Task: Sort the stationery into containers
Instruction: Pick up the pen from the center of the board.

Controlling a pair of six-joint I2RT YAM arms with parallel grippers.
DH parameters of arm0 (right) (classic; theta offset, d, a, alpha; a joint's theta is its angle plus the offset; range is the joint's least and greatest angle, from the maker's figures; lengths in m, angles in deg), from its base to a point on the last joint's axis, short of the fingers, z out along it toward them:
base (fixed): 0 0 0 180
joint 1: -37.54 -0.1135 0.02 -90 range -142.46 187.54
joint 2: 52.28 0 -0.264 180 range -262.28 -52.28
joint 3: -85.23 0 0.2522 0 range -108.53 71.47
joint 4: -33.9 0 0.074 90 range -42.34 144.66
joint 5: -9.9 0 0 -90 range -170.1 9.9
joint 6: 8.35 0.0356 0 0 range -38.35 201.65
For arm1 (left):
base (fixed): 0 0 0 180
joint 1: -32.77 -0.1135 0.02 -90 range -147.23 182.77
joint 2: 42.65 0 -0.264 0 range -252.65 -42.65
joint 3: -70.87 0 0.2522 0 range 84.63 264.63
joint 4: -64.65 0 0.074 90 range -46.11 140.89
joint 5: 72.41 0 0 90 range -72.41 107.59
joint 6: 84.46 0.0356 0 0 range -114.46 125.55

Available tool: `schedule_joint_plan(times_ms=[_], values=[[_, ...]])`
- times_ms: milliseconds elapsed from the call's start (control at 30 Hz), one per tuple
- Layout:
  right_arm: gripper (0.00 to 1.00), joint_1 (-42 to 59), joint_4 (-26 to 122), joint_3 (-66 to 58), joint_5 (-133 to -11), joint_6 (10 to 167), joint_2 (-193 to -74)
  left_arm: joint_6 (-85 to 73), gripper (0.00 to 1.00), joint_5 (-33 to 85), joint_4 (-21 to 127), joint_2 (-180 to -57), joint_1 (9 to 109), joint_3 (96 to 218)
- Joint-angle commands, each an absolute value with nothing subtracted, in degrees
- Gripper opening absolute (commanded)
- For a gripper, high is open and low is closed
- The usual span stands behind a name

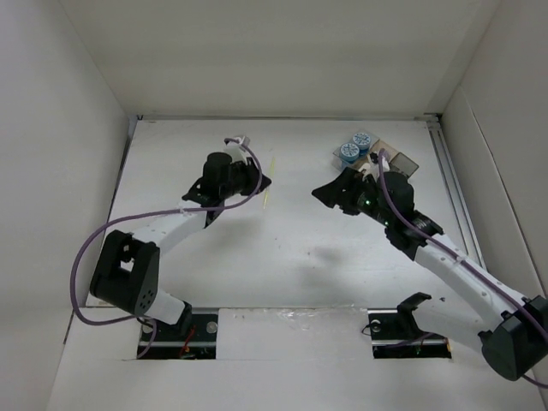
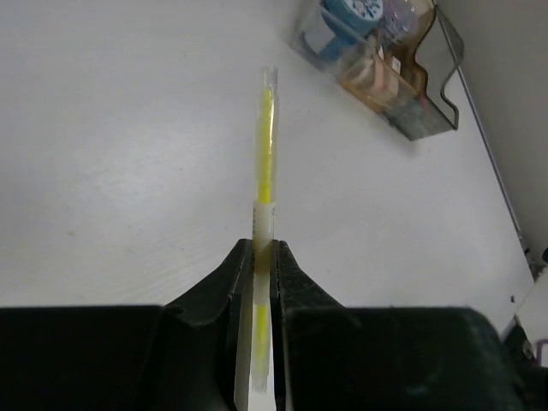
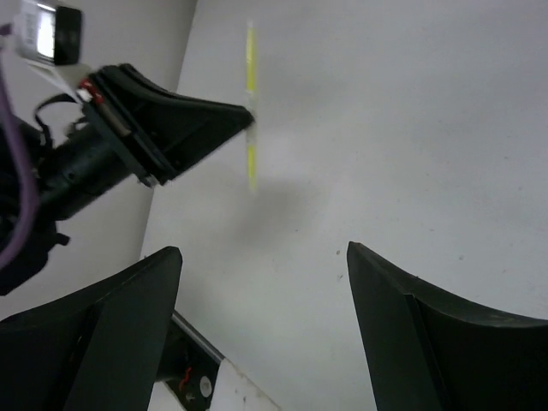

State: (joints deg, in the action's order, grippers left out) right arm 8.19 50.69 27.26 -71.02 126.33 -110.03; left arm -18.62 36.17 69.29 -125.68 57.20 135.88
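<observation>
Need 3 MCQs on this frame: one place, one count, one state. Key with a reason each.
1. Where on the table is the tray? A) far right B) near left C) centre
2. How many blue rolls sit in the tray? A) one B) two C) four
3. The left gripper is: A) open, empty B) shut on the yellow pen C) shut on a roll
Key: 1 A, the top view shows it at the far right. 2 B, two blue tops sit side by side. 3 B, the left wrist view shows the jaws clamped on the pen.

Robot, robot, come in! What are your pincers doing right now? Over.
Left pincer shut on yellow pen. Right pincer open, empty, moving toward pen. Over.
</observation>
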Motion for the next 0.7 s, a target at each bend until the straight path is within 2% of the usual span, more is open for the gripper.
schedule_joint_plan(times_ms=[0,167,400,533,667], values=[[0.84,7.22,44.42,25.5,-66.66,124.62,-111.77,-24.78,0.0,44.74,83.21,-125.18,60.44,130.69],[0.85,6.17,43.88,22.96,-64.2,123.39,-115.46,-28.11,0.0,50.09,93.06,-126.33,63.44,127.27],[0.83,4.93,43.88,22.95,-72.11,124.01,-119.94,-37.25,0.0,58.01,112.4,-128.69,63.45,121.72],[0.73,4.31,43.88,21.56,-72.11,124.01,-123.37,-40.6,0.0,62.23,120.05,-132.21,63.45,120.41],[0.59,3.26,43.88,19.53,-73.78,124.01,-124.61,-41.39,0.0,63.82,122.61,-134.49,63.45,120.4]])
